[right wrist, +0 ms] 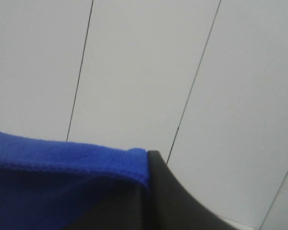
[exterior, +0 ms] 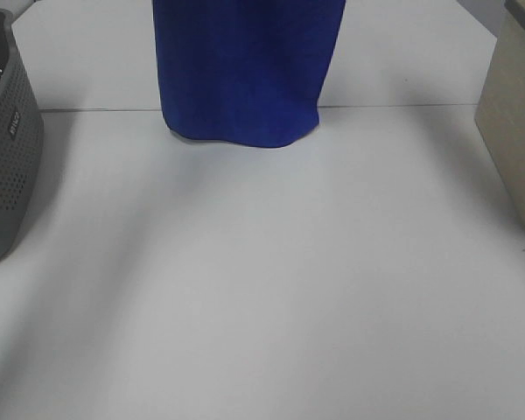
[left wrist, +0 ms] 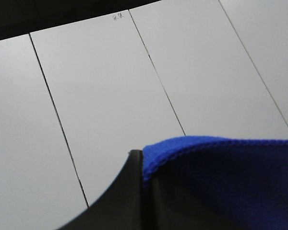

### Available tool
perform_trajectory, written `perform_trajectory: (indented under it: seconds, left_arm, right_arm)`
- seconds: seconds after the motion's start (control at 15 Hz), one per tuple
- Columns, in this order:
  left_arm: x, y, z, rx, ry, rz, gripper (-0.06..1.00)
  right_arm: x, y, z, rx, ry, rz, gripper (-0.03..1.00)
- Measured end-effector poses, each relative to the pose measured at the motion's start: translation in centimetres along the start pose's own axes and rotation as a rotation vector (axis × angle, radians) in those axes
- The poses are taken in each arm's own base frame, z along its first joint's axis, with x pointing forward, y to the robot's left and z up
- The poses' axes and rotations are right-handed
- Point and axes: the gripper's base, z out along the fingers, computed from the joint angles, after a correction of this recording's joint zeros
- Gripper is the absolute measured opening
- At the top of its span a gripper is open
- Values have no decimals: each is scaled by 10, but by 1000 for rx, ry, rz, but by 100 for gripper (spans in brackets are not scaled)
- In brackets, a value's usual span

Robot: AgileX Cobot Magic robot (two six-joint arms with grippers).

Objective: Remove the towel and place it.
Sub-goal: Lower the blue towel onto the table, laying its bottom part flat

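With the left gripper (left wrist: pixel 143 165) and right gripper (right wrist: pixel 148 165) each pinching only a thin edge of the towel (exterior: pixel 245 70) hanging clear of the basket (exterior: pixel 9 149), a jerk could slip one corner free.

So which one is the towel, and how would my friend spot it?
Start at the white table, with a grey holey basket at its left edge and a beige box at its right. Look at the far middle between them: the towel hangs down there like a curtain. It is the only bright blue, soft thing; its neighbours are stiff and dull-coloured.
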Motion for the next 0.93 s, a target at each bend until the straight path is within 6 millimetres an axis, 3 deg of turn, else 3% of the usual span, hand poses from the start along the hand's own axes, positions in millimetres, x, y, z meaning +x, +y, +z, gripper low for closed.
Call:
perform_trajectory:
  seconds: [0.27, 0.93]
  left_arm:
    - [10, -2, 6, -16, -22, -1, 0]
    - [29, -7, 5, -11, -3, 11, 0]
  right_arm:
    - [0, -16, 3, 20, -59, 3, 1]
    - [16, -27, 14, 32, -62, 17, 1]
